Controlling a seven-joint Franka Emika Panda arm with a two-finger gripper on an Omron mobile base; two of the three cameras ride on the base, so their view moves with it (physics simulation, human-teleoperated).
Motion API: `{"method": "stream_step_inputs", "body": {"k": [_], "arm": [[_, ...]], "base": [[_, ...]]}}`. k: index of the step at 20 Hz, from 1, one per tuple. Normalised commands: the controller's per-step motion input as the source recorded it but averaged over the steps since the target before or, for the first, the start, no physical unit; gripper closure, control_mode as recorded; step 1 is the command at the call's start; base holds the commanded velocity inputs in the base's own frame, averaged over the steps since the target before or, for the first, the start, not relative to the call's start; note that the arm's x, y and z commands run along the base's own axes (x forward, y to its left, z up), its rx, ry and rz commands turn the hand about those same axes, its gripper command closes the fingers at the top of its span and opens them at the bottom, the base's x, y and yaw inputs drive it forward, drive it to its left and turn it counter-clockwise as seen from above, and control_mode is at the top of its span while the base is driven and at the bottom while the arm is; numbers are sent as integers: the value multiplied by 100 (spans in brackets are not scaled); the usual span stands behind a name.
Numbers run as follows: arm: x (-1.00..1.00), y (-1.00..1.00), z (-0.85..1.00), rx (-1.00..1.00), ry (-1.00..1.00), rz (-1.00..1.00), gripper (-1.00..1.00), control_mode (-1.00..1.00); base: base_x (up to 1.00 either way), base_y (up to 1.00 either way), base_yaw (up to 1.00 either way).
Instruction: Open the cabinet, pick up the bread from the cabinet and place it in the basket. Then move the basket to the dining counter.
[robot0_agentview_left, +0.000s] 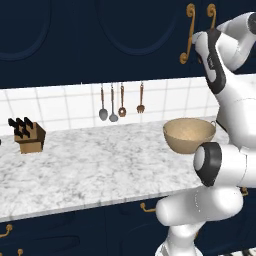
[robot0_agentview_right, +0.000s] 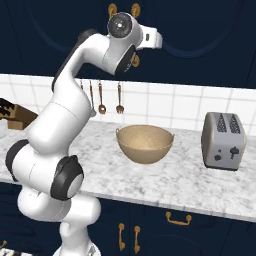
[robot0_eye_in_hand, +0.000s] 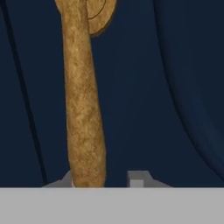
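Hand view placed the camera very close to the cabinet (robot0_eye_in_hand: 175, 87) door, with the brass handle (robot0_eye_in_hand: 85, 109) running as a thick golden-brown bar from top to bottom, left of centre. The handle's scroll end showed at the upper edge. Two pale fingertips (robot0_eye_in_hand: 136, 178) barely cleared the bottom of that view; one sat just to the right of the handle and the other at its left edge, so the handle lay between them. Whether the pads were pressing the brass or merely flanking it could not be determined, and the jaw spacing could not be judged.

Right base view showed the arm raised high, with the hand (robot0_agentview_right: 150, 39) held up against the navy door at handle height. The cabinet door appeared closed, its raised oval panel flush with the neighbouring doors.

The basket (robot0_agentview_right: 145, 143) stood upright on the marble counter (robot0_agentview_right: 200, 185), well below the hand and slightly to one side of it. Its pale interior looked empty. A silver toaster (robot0_agentview_right: 223, 141) stood on the same counter, apart from the basket. A knife block (robot0_agentview_left: 29, 136) sat at the far end, and hanging utensils (robot0_agentview_left: 113, 102) lined the white tiled wall behind.
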Motion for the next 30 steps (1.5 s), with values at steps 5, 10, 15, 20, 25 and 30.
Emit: {"method": "stream_step_inputs", "body": {"k": [5, 10, 15, 20, 25, 30], "arm": [[-16, -93, -3, 16, -1, -4, 100, -100], [-56, -100, -10, 33, -10, 0, 100, -100], [-75, -100, 0, 30, -5, 0, 100, -100], [-82, -100, 0, 28, -1, 0, 100, -100], [-84, -100, 0, 23, 0, 0, 100, -100], [-74, -100, 0, 22, 0, 0, 100, -100]], "base": [[0, 0, 0], [0, 0, 0], [0, 0, 0], [0, 0, 0], [0, 0, 0], [0, 0, 0]]}}
